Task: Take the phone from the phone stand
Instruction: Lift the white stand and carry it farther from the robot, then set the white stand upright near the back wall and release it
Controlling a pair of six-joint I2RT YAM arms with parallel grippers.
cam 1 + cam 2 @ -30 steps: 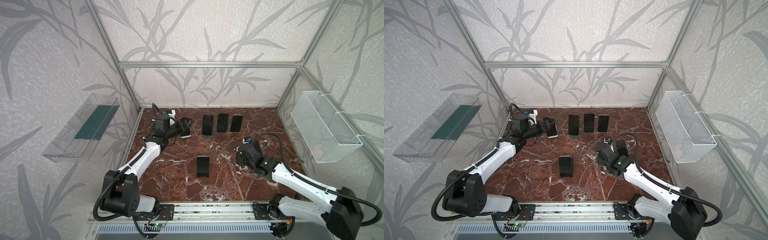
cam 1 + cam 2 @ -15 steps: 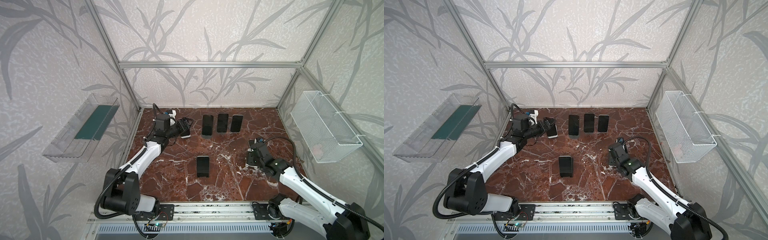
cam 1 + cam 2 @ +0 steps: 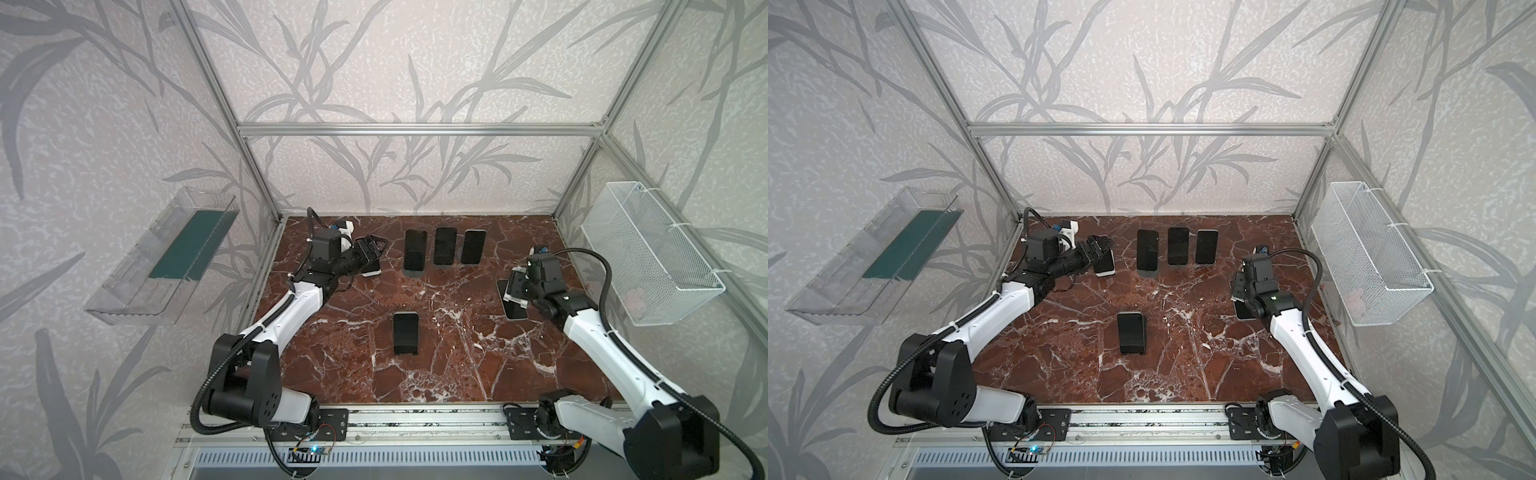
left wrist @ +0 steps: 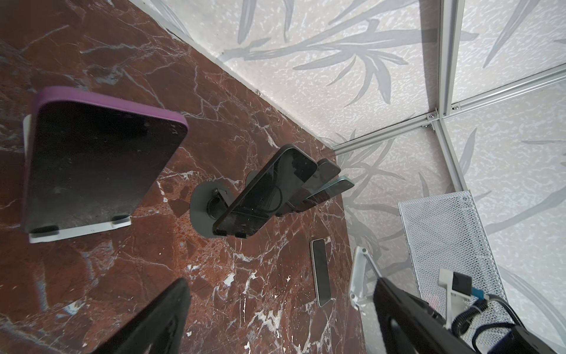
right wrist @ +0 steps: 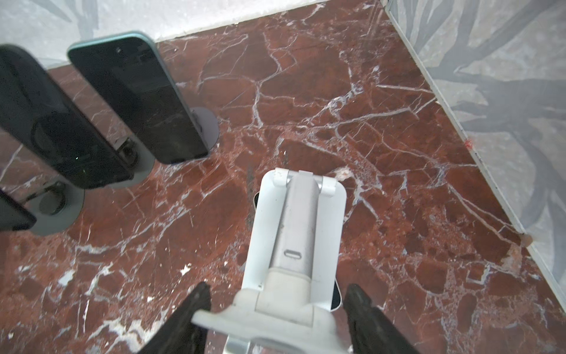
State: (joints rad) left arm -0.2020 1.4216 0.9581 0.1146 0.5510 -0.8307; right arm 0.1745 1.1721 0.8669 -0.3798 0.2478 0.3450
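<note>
Altogether six phones (image 3: 444, 251): five each on a stand (image 4: 199, 211), one flat.

Three propped phones (image 3: 445, 246) stand in a row at the back middle of the surface (image 3: 457, 374), a fourth phone (image 3: 406, 334) before them. A fifth phone (image 3: 1104, 266) is at back left. At right, a flat phone (image 3: 515, 309) lies under the stand (image 5: 294, 233) in the right end effector (image 5: 278, 291).

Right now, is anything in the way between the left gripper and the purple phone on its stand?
No, nothing visible is. In the left wrist view, only bare marble tabletop lies between the open left gripper and the purple phone leaning on its white stand. The nearest black phone stands apart, not between them.
</note>
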